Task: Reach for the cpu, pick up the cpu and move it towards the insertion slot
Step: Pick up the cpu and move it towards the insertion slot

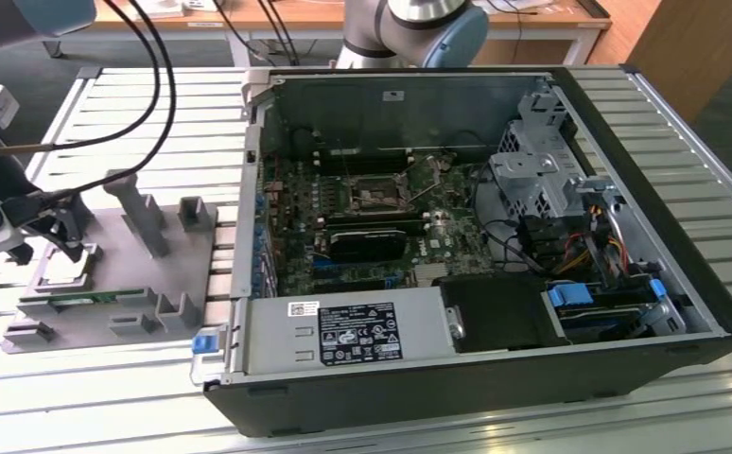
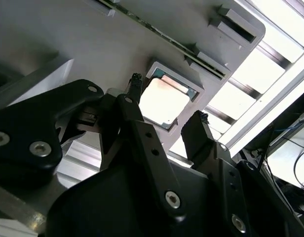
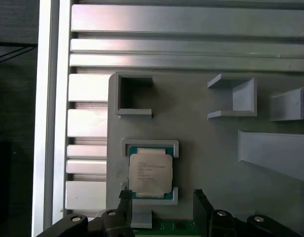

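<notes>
The cpu (image 1: 63, 275) is a small silver square lying flat in a recess of the grey fixture (image 1: 139, 284), at the exterior view's left. My gripper (image 1: 67, 248) hovers just above it, open, with nothing between its fingers. In the second wrist view the two black fingers (image 2: 133, 94) stand apart, framing the cpu (image 2: 164, 101). In the first wrist view the cpu (image 3: 150, 171) lies just beyond the open gripper (image 3: 162, 196). The insertion slot (image 1: 375, 196), a square socket with a silvery frame and dark centre, sits on the motherboard inside the open computer case.
A green memory stick (image 1: 89, 301) lies in the fixture beside the cpu. Grey posts (image 1: 139, 213) rise from the fixture. The case walls (image 1: 255, 142) stand between fixture and motherboard. A black card (image 1: 366, 242) and cables (image 1: 531, 236) crowd the board. Everything rests on a slatted aluminium table (image 1: 113, 378).
</notes>
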You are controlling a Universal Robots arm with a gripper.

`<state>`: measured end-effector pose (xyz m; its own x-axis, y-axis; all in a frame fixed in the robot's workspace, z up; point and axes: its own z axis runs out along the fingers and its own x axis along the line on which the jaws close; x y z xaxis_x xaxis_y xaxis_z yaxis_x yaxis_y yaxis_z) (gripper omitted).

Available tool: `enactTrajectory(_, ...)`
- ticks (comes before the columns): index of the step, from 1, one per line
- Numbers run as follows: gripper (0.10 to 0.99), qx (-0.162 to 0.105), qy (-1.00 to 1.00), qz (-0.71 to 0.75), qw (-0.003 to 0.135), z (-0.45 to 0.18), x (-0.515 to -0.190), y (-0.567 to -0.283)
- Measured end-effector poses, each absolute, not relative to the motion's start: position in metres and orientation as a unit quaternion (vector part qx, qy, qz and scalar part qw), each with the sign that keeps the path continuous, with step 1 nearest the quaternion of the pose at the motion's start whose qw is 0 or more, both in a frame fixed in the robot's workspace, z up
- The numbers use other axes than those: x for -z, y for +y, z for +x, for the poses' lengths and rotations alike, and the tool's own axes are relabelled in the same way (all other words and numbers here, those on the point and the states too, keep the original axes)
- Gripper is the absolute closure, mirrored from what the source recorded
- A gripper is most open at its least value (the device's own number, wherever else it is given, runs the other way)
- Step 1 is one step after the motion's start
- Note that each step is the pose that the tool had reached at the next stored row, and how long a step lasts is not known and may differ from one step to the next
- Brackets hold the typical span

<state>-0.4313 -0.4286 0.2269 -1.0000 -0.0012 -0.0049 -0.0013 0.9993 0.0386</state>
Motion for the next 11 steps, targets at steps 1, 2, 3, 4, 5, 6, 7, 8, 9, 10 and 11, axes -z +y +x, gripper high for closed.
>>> enactTrajectory(1, 0.471, -0.019, 1.0, -0.001, 0.003, -0.4314, -0.2257, -0.4286)
enactTrajectory(2, 0.471, -0.019, 1.0, -0.001, 0.003, -0.4314, -0.2247, -0.4286)
enactTrajectory(3, 0.416, -0.019, 1.0, -0.001, 0.003, -0.4314, -0.2238, -0.4286)
enactTrajectory(4, 0.416, -0.019, 1.0, -0.001, 0.003, -0.4314, -0.2232, -0.4286)
enactTrajectory(5, 0.349, -0.019, 1.0, -0.001, 0.003, -0.4314, -0.2226, -0.4286)
enactTrajectory(6, 0.349, -0.019, 1.0, -0.001, 0.003, -0.4314, -0.222, -0.4286)
enactTrajectory(7, 0.349, -0.019, 1.0, -0.001, 0.003, -0.4314, -0.2214, -0.4286)
enactTrajectory(8, 0.349, -0.019, 1.0, -0.001, 0.003, -0.4315, -0.2208, -0.4286)
enactTrajectory(9, 0.349, -0.019, 1.0, -0.001, 0.003, -0.4319, -0.2201, -0.4285)
enactTrajectory(10, 0.349, -0.019, 1.0, -0.001, 0.003, -0.432, -0.2192, -0.4284)
enactTrajectory(11, 0.349, -0.019, 1.0, -0.001, 0.003, -0.4321, -0.2183, -0.4283)
